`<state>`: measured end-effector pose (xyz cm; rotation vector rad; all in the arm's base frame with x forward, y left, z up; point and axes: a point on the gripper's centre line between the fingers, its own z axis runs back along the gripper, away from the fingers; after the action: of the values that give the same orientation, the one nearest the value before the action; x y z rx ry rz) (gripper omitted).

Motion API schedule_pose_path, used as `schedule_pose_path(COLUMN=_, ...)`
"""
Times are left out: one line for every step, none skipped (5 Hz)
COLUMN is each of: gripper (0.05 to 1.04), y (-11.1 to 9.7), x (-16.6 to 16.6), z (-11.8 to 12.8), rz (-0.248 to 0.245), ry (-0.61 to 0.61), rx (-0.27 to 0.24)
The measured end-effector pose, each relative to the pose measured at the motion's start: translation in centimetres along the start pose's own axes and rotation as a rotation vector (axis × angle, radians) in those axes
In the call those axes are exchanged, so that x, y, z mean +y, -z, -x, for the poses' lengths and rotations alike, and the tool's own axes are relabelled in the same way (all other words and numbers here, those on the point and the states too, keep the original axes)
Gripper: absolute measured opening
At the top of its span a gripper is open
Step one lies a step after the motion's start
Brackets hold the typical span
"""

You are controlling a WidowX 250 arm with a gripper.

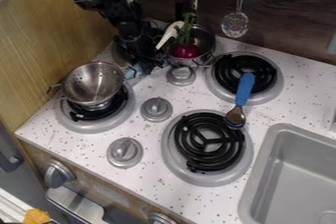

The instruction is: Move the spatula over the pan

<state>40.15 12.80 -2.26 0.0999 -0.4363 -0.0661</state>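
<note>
in the camera view we see the gripper [146, 66] low over the countertop [148, 179], towards its back left corner, just beside the pot [202, 53] with a red vegetable [185, 51]; we cannot tell whether it is released, clenched or grasping something. we find the blue-handled spatula [244, 89] lying between the right-hand burners, its handle over the rear one [274, 90]. the colander [92, 83] sits near the countertop's left edge.

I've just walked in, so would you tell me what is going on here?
A robot arm has its gripper low between the colander and the pot with a red vegetable; whether it grips anything is unclear. The blue-handled utensil lies apart from it, between the two right-hand burners. The colander sits on the left burner.
</note>
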Motion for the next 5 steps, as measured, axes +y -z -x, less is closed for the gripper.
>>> schedule_pose_path(gripper=0.282, y=0.1, x=-0.7, z=0.1, rz=0.017, ry=0.001, rx=0.013)
schedule_pose_path(gripper=0.280, y=0.0, x=-1.0, z=0.0, rz=0.015, ry=0.000, rx=0.021)
schedule_pose_path(gripper=0.280, y=-0.4, x=-1.7, z=-0.2, rz=0.012, ry=0.001, rx=0.031)
schedule_pose_path(gripper=0.280, y=-1.2, x=-2.2, z=-0.5, rz=-0.017, ry=0.018, rx=0.029)
schedule_pose_path(gripper=0.280, y=-1.7, x=-2.5, z=-0.6, rz=-0.044, ry=0.032, rx=0.014)
